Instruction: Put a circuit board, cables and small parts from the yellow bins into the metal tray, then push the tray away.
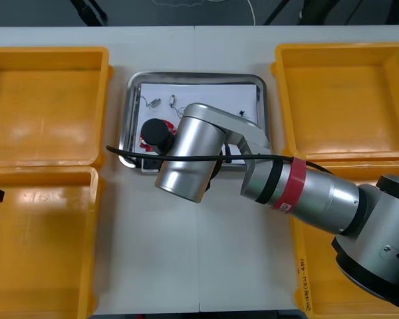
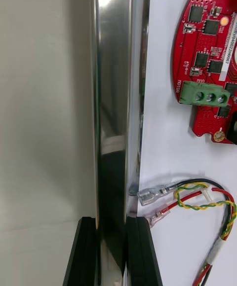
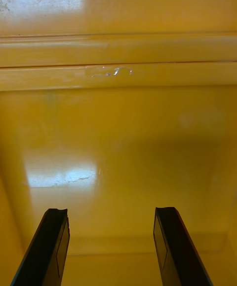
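Note:
The metal tray, white inside, lies at the table's middle between the yellow bins. My right arm reaches over its near edge, and my right gripper is shut on the tray's shiny near rim, one finger outside and the other inside. A round red circuit board lies inside the tray, and a red and yellow cable rests close to the inner finger. Two small metal parts lie in the tray's far left. My left gripper hangs open over the bare floor of a yellow bin.
Two yellow bins stand on the left and two more on the right; the ones I can see into look bare. My right forearm crosses the near right bin. Bare table stretches beyond the tray's far edge.

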